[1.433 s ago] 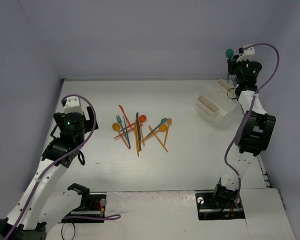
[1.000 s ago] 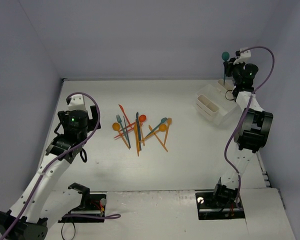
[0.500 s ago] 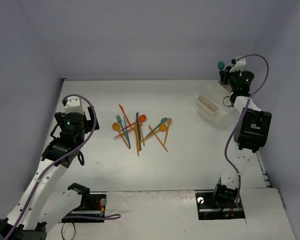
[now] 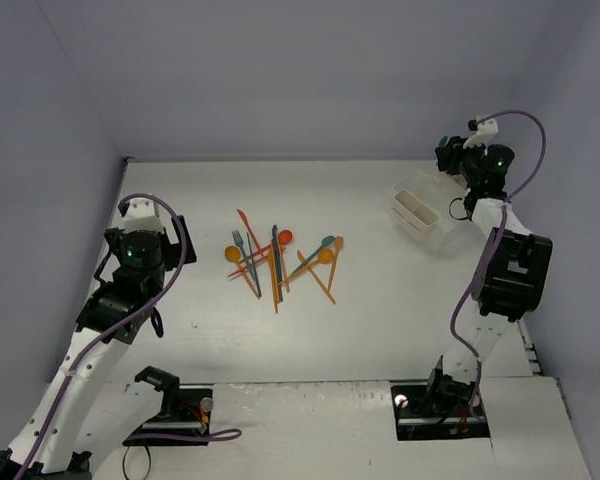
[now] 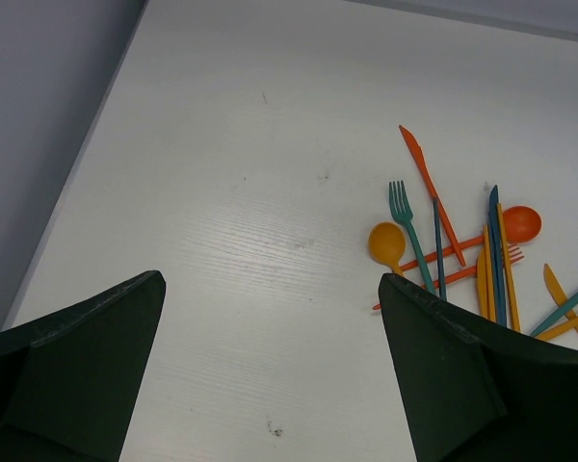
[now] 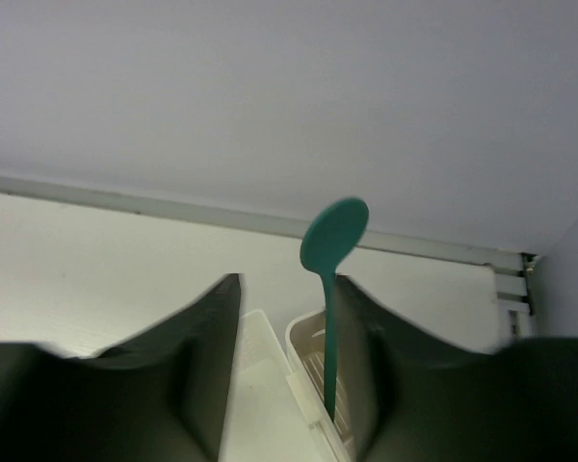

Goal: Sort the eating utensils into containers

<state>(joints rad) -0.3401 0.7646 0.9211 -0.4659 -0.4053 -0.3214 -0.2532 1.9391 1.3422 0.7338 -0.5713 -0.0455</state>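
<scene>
Standing upright with its handle in a white bin [image 6: 301, 339], the teal spoon [image 6: 333, 231] seemingly leans on one finger of the parted right gripper [image 6: 289, 281]; the left gripper [image 5: 272, 279] gapes wide near the utensil pile [image 5: 462, 252].

A white counter [image 4: 380, 320] with a faint wood grain is closed in on three sides by plain, pale lavender-grey panels: a back wall [image 4: 300, 70], a left wall [image 4: 30, 150] and a right wall [image 4: 585, 220]. A thin grey strip [image 4: 280, 158] runs where the counter meets the back wall. The light is soft and even, with faint shadows.
</scene>
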